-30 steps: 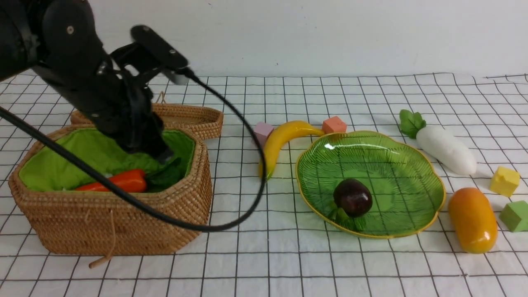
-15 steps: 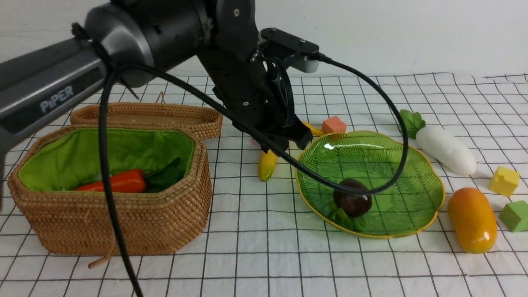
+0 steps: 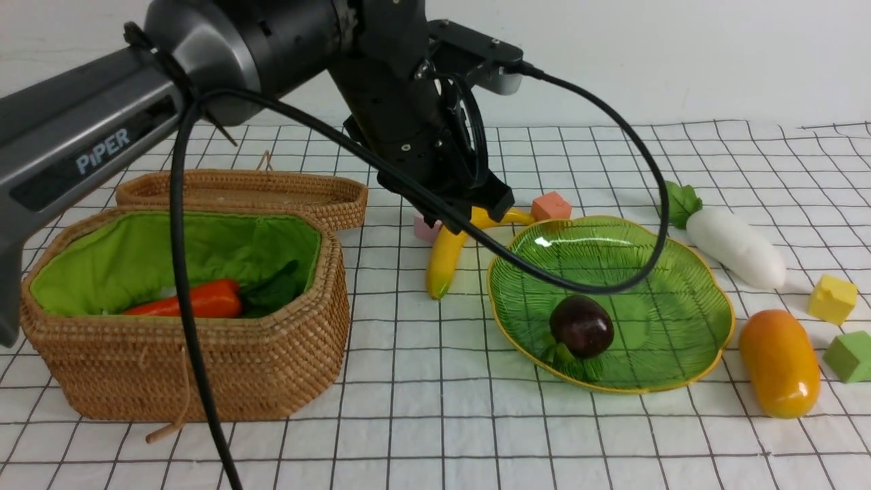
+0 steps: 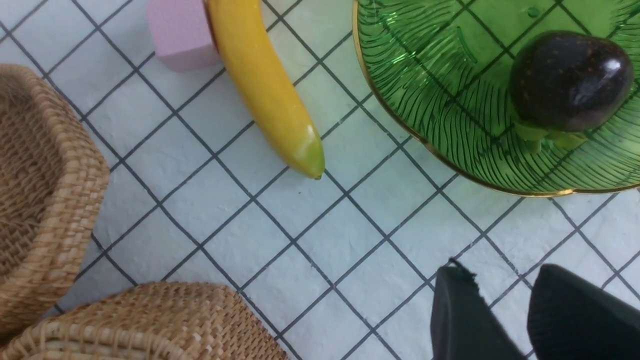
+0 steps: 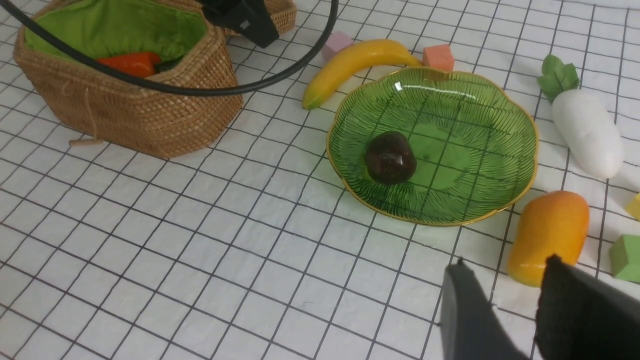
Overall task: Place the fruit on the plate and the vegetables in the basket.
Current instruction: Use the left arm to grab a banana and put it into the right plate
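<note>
A band of checked cloth (image 3: 408, 327) runs open between the basket (image 3: 204, 367) on the left and the plate (image 3: 680, 272) on the right, and it widens into a broad strip along the near edge. The banana (image 3: 449, 252) lies in that band, its near tip on bare cloth. Its far end curves right, close to the plate's far-left rim and an orange cube (image 3: 551, 204). A pink cube (image 4: 180, 32) sits against the banana's left side, and the basket lid (image 3: 272, 194) lies far left of that.

The left claw (image 4: 500, 280) hovers over bare cloth, nearer than the banana, fingers parted and holding nothing. Its cable (image 3: 612, 286) loops across in front of the plate.

The mangosteen (image 3: 581, 327) lies in the plate's near-left part, and a red pepper is in the basket. The radish (image 3: 735, 245) is just beyond the plate's far-right rim. The mango (image 3: 780, 363) is at its near right, with a yellow cube (image 3: 833, 298) and a green cube (image 3: 849, 355) beside it.

The right claw (image 5: 505, 280) hangs released and empty, high over the table, nearer than the mango and not touching it.
</note>
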Controlling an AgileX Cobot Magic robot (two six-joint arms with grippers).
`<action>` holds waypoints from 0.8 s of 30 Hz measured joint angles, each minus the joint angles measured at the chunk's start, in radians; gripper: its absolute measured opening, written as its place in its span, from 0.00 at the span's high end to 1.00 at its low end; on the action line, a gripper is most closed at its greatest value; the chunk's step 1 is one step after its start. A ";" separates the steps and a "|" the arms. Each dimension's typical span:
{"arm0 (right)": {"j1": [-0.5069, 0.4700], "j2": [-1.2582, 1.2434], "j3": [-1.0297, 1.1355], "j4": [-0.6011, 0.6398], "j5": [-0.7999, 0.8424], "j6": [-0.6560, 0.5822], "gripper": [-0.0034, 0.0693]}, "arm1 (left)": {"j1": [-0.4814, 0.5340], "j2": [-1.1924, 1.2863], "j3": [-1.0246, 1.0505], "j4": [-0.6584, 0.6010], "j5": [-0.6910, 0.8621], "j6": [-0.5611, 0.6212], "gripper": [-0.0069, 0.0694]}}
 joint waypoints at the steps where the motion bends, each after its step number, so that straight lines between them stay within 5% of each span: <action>1: 0.000 0.000 0.000 0.000 0.000 0.000 0.63 | 0.000 0.001 0.000 0.000 -0.002 0.000 0.64; 12: 0.000 0.000 0.000 0.000 0.000 0.000 0.63 | 0.000 0.137 -0.002 0.032 -0.186 -0.019 0.58; 24: 0.000 0.000 0.000 0.006 0.000 0.000 0.63 | 0.001 0.340 -0.002 0.449 -0.441 -0.384 0.29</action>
